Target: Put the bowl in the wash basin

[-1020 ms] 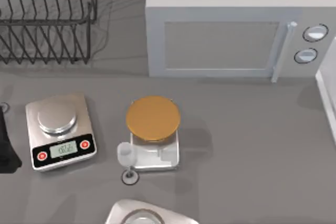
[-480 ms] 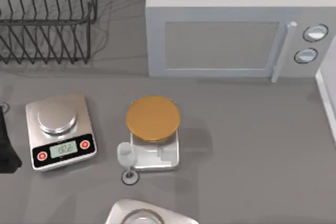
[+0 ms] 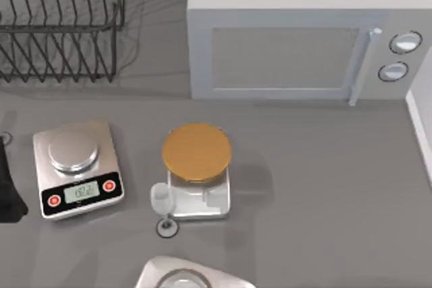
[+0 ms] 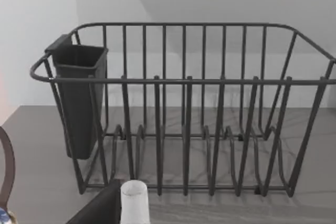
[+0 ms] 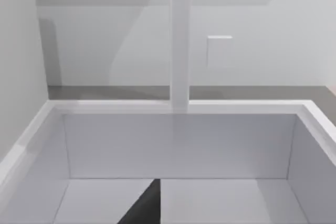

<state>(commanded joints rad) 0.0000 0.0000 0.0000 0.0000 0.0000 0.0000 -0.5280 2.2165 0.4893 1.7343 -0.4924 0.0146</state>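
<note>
A thin reddish-brown curved rim (image 4: 8, 166) with a speck of blue below it shows at the edge of the left wrist view; it looks like the edge of the bowl, the rest of which is out of frame. The wash basin (image 5: 178, 145) is a white rectangular tub seen close up in the right wrist view, with a white tap post (image 5: 179, 40) behind it. Its white edge (image 3: 422, 133) shows at the right of the top view. My left arm (image 3: 8, 190) is a dark shape at the table's left edge. A dark wedge (image 5: 140, 208) of my right arm hangs over the basin floor.
A black wire dish rack (image 3: 61, 25) with a dark cutlery cup (image 4: 79, 98) stands at the back left. A grey microwave (image 3: 297, 45) is at the back. A silver scale (image 3: 77, 166), a golden disc (image 3: 196, 151) on a second scale, and a small white cup (image 3: 160, 197) sit mid-table.
</note>
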